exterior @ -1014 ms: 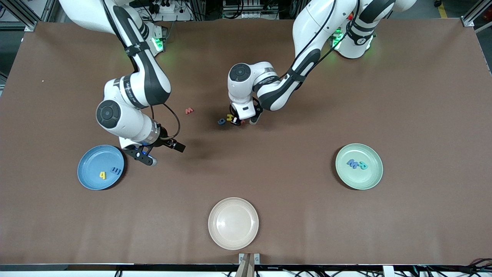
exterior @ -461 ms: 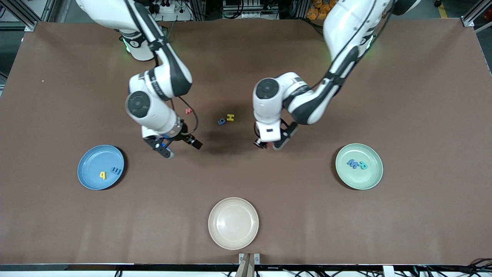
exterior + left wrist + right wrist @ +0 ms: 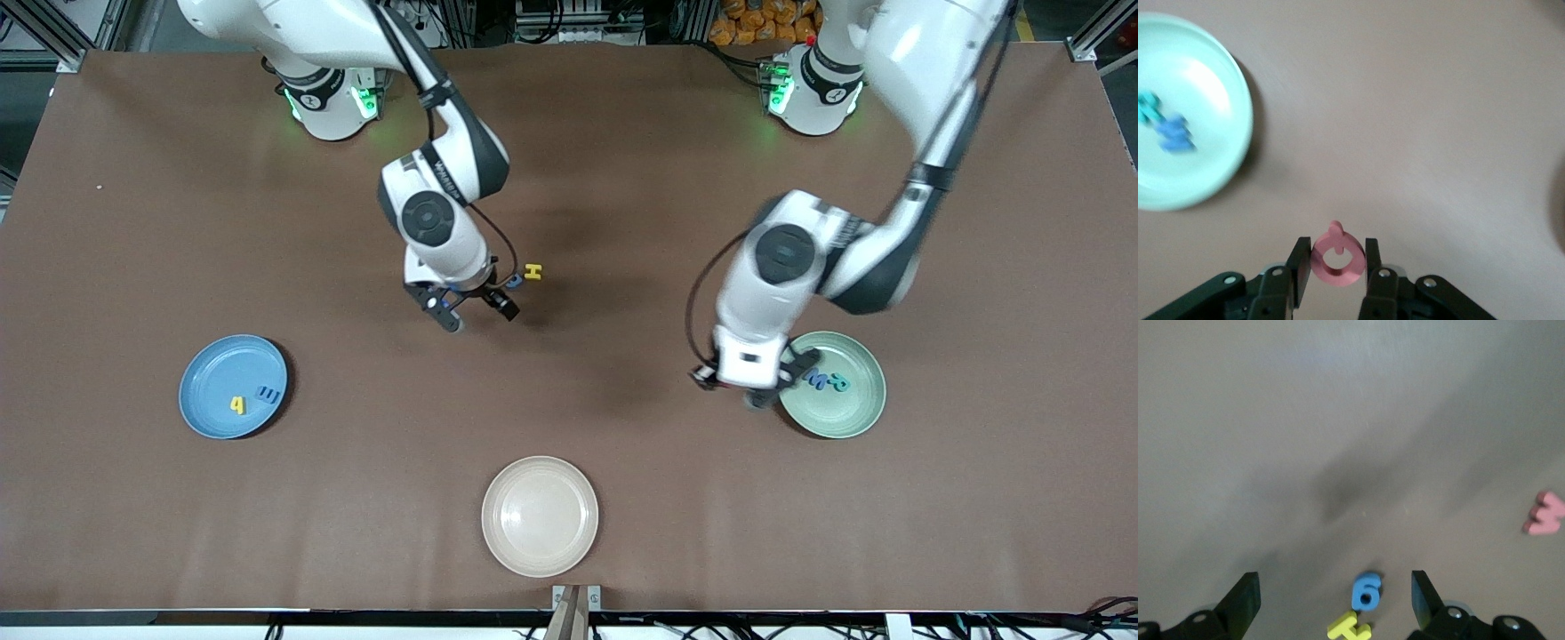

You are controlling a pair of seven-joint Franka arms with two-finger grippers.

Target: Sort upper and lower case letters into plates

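My left gripper (image 3: 751, 389) is shut on a red ring-shaped letter with a small tail (image 3: 1338, 257) and holds it over the table at the edge of the mint green plate (image 3: 849, 416). That plate (image 3: 1211, 160) holds a blue letter (image 3: 813, 378) and a teal letter (image 3: 838, 383). My right gripper (image 3: 476, 308) is open over the middle of the table; a blue letter (image 3: 1366, 591) and a yellow H (image 3: 1350, 629) lie between its fingers. A red m (image 3: 1545, 513) lies beside them. The light blue plate (image 3: 213, 369) holds a yellow letter (image 3: 237, 405) and a blue letter (image 3: 268, 394).
A cream-beige plate (image 3: 540, 484) sits at the table edge nearest the front camera, midway between the two arms' ends. In the front view the yellow H (image 3: 532, 272) shows beside the right gripper, and the right arm hides the red m.
My left gripper lifted the red letter from the middle group and carried it to the mint plate's edge. My right gripper moved from the light blue plate to the middle letters.
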